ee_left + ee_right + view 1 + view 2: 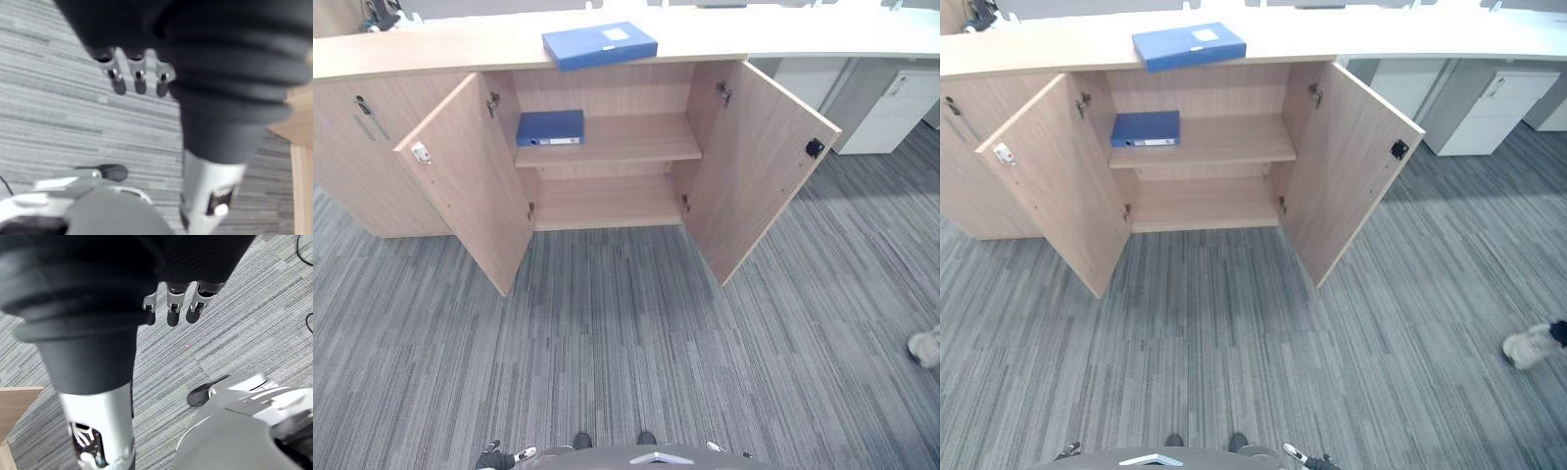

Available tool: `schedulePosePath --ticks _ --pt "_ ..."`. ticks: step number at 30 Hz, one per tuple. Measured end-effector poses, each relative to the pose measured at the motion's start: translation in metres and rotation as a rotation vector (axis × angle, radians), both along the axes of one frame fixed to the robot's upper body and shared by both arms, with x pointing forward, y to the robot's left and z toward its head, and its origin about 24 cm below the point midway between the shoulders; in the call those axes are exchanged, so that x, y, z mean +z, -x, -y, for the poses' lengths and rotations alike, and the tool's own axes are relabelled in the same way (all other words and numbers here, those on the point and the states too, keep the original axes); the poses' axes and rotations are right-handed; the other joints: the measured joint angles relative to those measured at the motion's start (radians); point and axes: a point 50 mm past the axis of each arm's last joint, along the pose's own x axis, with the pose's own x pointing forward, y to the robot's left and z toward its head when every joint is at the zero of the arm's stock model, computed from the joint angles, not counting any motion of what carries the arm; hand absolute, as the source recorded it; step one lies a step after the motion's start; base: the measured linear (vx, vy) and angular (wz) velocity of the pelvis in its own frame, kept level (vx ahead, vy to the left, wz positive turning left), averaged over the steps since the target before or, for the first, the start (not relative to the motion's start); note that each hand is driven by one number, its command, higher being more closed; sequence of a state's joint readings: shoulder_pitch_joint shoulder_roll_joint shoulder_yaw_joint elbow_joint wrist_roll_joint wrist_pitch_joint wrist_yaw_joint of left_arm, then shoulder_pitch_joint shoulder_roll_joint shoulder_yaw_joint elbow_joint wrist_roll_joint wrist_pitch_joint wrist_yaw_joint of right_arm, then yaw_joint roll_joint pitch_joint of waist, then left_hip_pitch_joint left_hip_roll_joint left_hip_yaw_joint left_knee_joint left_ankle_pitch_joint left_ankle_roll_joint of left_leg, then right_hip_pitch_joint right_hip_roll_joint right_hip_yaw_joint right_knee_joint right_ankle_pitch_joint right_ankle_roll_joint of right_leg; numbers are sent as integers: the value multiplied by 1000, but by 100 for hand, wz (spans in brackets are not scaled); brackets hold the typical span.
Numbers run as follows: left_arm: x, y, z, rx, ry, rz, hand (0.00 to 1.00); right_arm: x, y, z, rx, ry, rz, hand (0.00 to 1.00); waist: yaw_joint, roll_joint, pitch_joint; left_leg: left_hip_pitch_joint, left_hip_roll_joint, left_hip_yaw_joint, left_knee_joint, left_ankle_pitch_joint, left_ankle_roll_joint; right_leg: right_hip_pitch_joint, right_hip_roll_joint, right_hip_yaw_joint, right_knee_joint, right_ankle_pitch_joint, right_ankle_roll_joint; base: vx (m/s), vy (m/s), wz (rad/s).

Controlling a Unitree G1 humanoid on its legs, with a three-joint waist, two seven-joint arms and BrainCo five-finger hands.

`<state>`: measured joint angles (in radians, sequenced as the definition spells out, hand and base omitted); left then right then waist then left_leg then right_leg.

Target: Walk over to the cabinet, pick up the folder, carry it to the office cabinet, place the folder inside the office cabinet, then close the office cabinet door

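A flat blue folder (599,44) with a white label lies on top of the light wooden cabinet (411,49) straight ahead of me, across a stretch of carpet. Below it the cabinet stands with both doors swung wide, the left door (470,176) and the right door (759,157). A second blue binder (550,127) lies at the left end of the upper shelf (636,142); the lower shelf is bare. My left hand (140,78) and my right hand (173,308) hang down over the carpet, fingers straight, holding nothing.
Grey striped carpet (626,333) runs from me to the cabinet. White drawer units (891,108) stand at the back right. A person's light shoe (925,345) shows at the right edge. More closed cabinet doors (362,137) continue to the left.
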<state>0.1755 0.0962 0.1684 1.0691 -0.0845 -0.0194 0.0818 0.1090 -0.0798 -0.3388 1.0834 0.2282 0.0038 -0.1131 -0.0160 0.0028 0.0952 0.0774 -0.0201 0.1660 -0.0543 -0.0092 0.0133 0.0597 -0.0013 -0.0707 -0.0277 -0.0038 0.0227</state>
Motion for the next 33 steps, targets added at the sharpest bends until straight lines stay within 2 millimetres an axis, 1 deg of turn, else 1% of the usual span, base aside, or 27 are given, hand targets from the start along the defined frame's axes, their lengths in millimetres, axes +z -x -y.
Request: schedulePosePath --ticks 3,6,12,23,29,30,32,33 --pt "0 -5 -1 -2 -2 9 0 1 -11 -3 -13 -11 29 0 -3 -8 7 13 0 3 -4 -7 -11 17 0 -2 -19 2 3 63 -1 -2" --pt "1 -10 0 -10 -3 22 0 2 -20 -5 -11 -14 50 0 -2 -6 9 19 -1 6 -5 -14 -22 29 0 -4 -31 5 8 51 -2 -3" --pt "1 -13 2 -14 1 27 0 3 -33 -15 22 -28 74 0 0 1 17 42 -1 22 -21 -16 -25 46 1 2 -40 3 11 -16 -10 -6" --pt "1 -15 4 -36 4 29 0 4 -35 -15 38 -25 76 0 2 1 23 34 1 36 -29 -18 -18 37 4 7 -52 5 8 -45 -26 -3" --pt "2 -19 1 -39 -6 38 0 5 -41 -16 44 -25 90 0 10 -4 30 5 0 76 -23 -38 -4 -7 5 47 -51 6 10 20 -5 -21" --pt "2 -20 0 -39 -7 41 0 5 -42 -16 45 -25 93 0 16 -6 31 1 0 84 -20 -48 1 -18 5 59 -44 1 16 62 17 -25" --pt "3 -24 -1 -43 -11 50 0 6 -46 -16 48 -24 103 0 11 -7 39 -25 1 87 32 -85 6 -56 -1 61 33 -42 30 100 31 -13" --pt "4 -27 -1 -45 -11 58 0 7 -48 -17 50 -24 109 0 10 -6 52 -32 2 88 70 -112 9 -93 -8 57 127 -88 42 133 55 -2"
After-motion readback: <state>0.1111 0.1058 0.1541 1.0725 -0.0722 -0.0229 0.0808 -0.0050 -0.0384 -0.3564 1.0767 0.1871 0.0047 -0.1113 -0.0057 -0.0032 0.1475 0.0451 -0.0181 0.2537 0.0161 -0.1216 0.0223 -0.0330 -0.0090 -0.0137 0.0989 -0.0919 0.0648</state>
